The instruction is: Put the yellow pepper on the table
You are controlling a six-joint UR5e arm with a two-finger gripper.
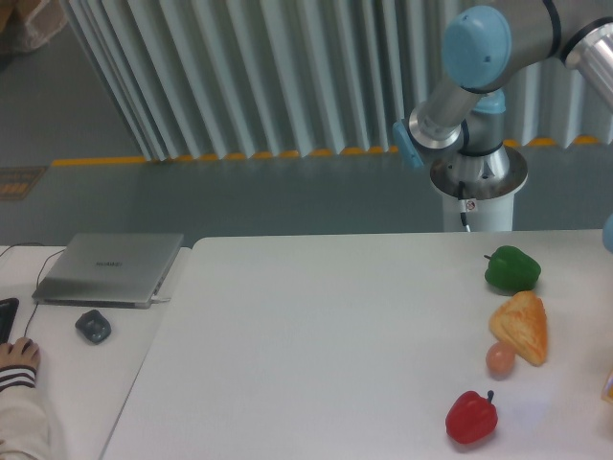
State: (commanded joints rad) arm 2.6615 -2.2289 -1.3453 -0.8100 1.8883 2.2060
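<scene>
The jaws lie outside the picture, so their state cannot be told; only the arm (479,57) shows, rising from its base (476,192) behind the counter's far edge. The yellow pepper cannot be found on the white counter (316,345). Near the right edge sit a green pepper (511,269), an orange-yellow wedge (522,326), a small pinkish ball (500,359) touching the wedge, and a red pepper (471,417) by the near edge.

The grey UR5e arm with light-blue joint caps (476,72) rises from its silver pedestal base (476,187) at one o'clock, slanting off frame; its gripper is out of view.
</scene>
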